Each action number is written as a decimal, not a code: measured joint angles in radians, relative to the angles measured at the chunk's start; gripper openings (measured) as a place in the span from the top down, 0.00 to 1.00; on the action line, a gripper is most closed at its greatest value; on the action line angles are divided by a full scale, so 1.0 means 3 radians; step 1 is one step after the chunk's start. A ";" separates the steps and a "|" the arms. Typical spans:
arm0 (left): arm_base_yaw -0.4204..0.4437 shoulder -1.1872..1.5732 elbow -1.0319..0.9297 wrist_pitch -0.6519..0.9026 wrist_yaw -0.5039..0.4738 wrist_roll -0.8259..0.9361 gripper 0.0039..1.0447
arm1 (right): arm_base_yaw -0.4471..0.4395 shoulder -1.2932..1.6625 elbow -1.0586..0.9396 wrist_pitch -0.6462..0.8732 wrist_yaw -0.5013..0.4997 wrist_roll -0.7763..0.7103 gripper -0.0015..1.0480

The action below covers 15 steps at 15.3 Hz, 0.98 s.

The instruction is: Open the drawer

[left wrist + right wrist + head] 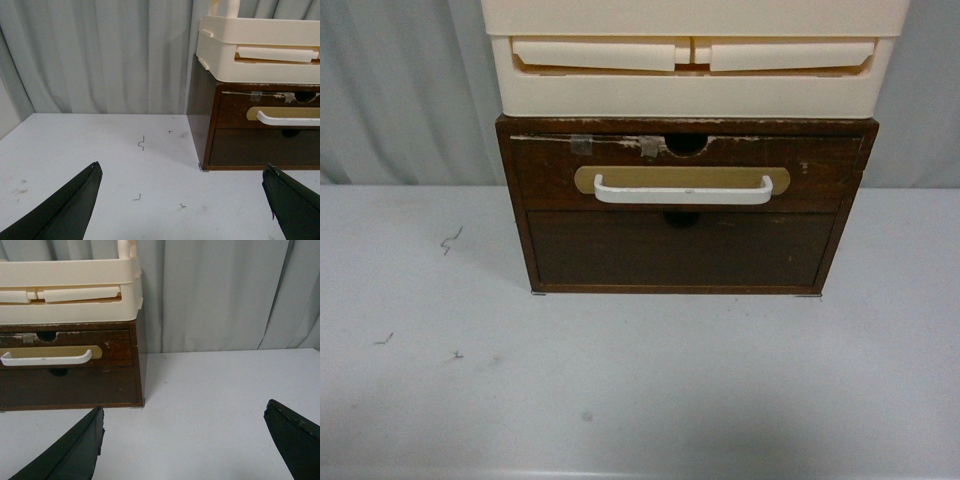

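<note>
The dark brown wooden drawer (820,172) sits shut in the top of a small brown chest, flush with the frame. Its white bar handle (682,193) lies on a tan oval plate, with a half-round notch and tape pieces on the top edge. It also shows in the left wrist view (235,111) and in the right wrist view (117,346). My left gripper (182,172) is open and empty, hanging over the table short of the chest's left corner. My right gripper (184,412) is open and empty, short of the chest's right corner. Neither arm shows in the front view.
A plain handleless brown panel (680,248) fills the chest below the drawer. Cream plastic drawers (692,60) are stacked on top of the chest. The white table (620,390) has small dark marks at the left. A pale curtain (100,55) hangs behind.
</note>
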<state>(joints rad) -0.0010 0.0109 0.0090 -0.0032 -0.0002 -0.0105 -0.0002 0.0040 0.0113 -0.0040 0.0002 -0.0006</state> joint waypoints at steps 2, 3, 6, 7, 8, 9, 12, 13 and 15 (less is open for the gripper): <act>0.0000 0.0000 0.0000 0.0000 0.0000 0.0000 0.06 | 0.0000 -0.0001 0.0000 0.0000 0.0000 0.0000 0.06; 0.0000 0.0000 0.0000 0.0000 0.0000 0.0000 0.06 | 0.0000 0.0000 0.0000 0.0000 0.0000 0.0000 0.06; 0.0000 0.0000 0.0000 0.0000 0.0000 0.0000 0.06 | 0.0000 0.0000 0.0000 0.0000 0.0000 0.0000 0.06; 0.0000 0.0000 0.0000 0.0000 0.0000 0.0000 0.06 | 0.0000 -0.0001 0.0000 0.0000 0.0000 0.0000 0.06; 0.0000 0.0000 0.0000 0.0000 0.0000 0.0000 0.06 | 0.0000 -0.0001 0.0000 0.0000 0.0000 0.0000 0.06; 0.0000 0.0000 0.0000 0.0000 0.0000 0.0000 0.06 | 0.0000 -0.0001 0.0000 0.0000 0.0000 0.0000 0.06; 0.0000 0.0000 0.0000 0.0000 0.0001 0.0000 0.06 | 0.0000 0.0000 0.0000 0.0000 0.0000 0.0000 0.06; 0.0000 0.0000 0.0000 0.0000 0.0000 0.0000 0.06 | 0.0000 -0.0001 0.0000 0.0000 0.0000 0.0000 0.06; 0.0000 0.0000 0.0000 0.0000 0.0001 0.0000 0.06 | 0.0000 -0.0001 0.0000 0.0000 0.0000 0.0000 0.06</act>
<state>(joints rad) -0.0010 0.0109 0.0090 -0.0032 0.0002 -0.0105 -0.0002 0.0036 0.0113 -0.0040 0.0002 -0.0006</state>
